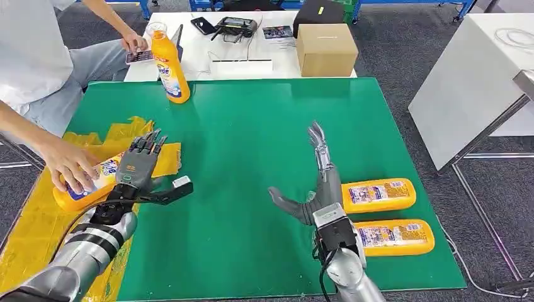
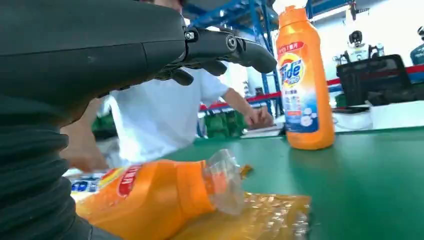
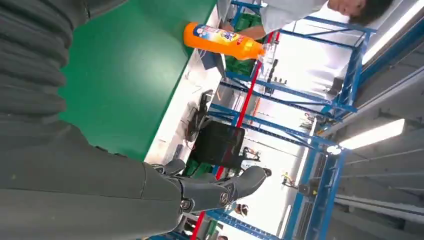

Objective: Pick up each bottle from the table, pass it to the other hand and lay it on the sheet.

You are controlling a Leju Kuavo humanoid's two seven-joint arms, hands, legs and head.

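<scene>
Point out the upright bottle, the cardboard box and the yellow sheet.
upright bottle (image 1: 170, 69): head view, on its label.
cardboard box (image 1: 326, 50): head view, on its top face.
yellow sheet (image 1: 31, 233): head view, on a bare patch.

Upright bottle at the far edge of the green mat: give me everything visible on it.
The upright bottle is orange plastic with a clear cap and a blue, white and red label reading Tide. It stands on its base on the green mat, near the far left corner, beside the white table behind. Nothing touches it: the person's hand rests on the white table just beyond, and both robot hands are well short of it. It looks full and undented.
</scene>
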